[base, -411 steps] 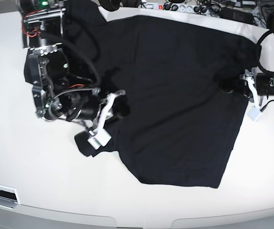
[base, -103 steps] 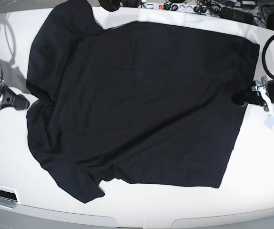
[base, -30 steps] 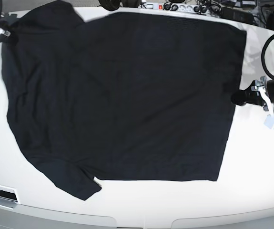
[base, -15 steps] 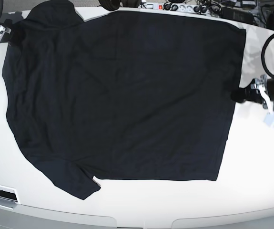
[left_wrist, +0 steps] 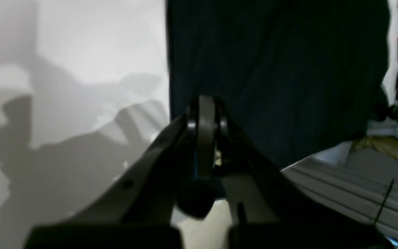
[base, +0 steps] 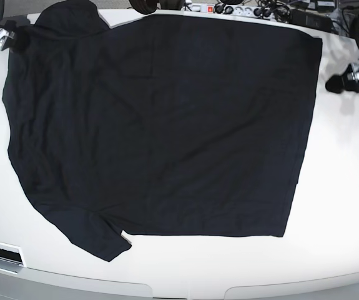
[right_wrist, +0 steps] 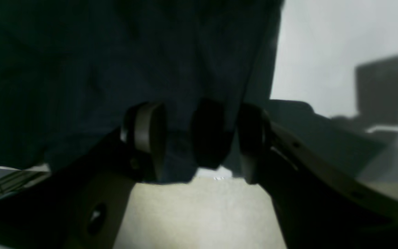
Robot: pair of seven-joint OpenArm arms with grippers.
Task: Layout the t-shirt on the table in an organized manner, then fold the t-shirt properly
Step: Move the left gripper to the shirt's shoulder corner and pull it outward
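The black t-shirt lies spread flat on the white table, one sleeve at the near left and one at the far left. My right gripper is at the far left corner of the shirt. In the right wrist view it stands open, with nothing between the fingers and the shirt lying below them. My left gripper is over bare table just right of the shirt's right edge. The left wrist view shows it shut with nothing seen in it, and the shirt beyond.
A power strip with cables runs along the table's back edge, and a black round object sits beside it. Bare white table surrounds the shirt at the right and front. The table's rounded front edge is close below the hem.
The right gripper has opened at the shirt's far left corner. The left gripper has moved from mid-height beside the right edge toward the far side. The shirt has stayed flat.
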